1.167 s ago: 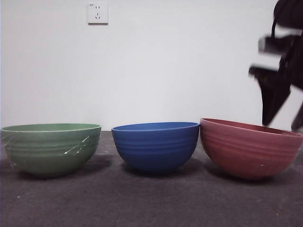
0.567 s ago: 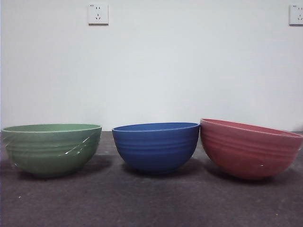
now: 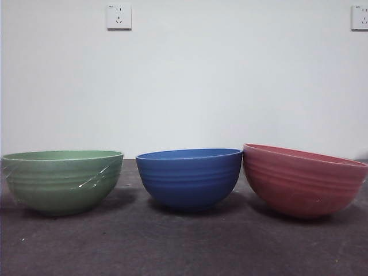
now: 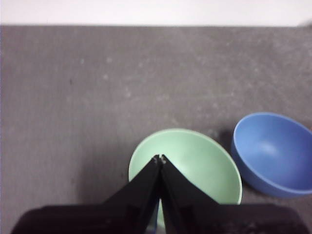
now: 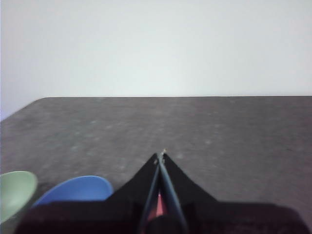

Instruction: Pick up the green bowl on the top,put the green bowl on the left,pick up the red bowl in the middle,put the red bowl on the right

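Dark grey table (image 3: 184, 247) w/ white wall (image 3: 230, 80) behind, spanning front view. Three ridged bowls in a row on it, none stacked.

Red bowl (image 3: 302, 181) at right end of row in front view, biggest-looking, tilted so its rim sits higher on the side toward the blue bowl (image 3: 190, 178); rims of the two touching or nearly so, cannot tell which. Only a thin red sliver visible between the jaws in right wrist view.

Green bowl (image 3: 62, 181) at left end, upright, whitish scratch marks on its side, a clear gap between it and the blue one. Seen from above in left wrist view, w/ blue bowl just beside it.

Blue bowl in middle, upright.

Left pincer (image 4: 160, 158) above green bowl, jaws pressed together, tips meeting, gripping nothing.

Right pincer (image 5: 161, 155) above table, jaws together at tips, gripping nothing; blue and green bowls at edge of its view.

Two white wall sockets: one (image 3: 118, 16) over green bowl, one (image 3: 360, 17) at right edge.
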Controlling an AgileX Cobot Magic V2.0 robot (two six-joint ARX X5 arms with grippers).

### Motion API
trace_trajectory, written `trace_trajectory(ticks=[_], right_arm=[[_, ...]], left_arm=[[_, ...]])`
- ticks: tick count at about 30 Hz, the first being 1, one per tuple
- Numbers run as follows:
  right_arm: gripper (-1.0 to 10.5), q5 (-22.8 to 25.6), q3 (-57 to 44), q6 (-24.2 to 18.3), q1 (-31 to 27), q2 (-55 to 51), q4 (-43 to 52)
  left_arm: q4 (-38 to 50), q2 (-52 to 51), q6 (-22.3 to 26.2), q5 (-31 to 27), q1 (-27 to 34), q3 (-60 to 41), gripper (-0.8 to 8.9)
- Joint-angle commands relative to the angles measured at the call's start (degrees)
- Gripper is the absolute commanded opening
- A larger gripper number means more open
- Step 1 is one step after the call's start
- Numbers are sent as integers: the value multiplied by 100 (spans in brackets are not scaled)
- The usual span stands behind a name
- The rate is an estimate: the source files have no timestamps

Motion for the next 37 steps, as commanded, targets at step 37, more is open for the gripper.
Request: trace_trajectory(ticks=[37], right_arm=[[2, 125, -52, -20, 11, 50, -911]], left_arm=[[1869, -2796, 935, -326, 992, -3359, -3]])
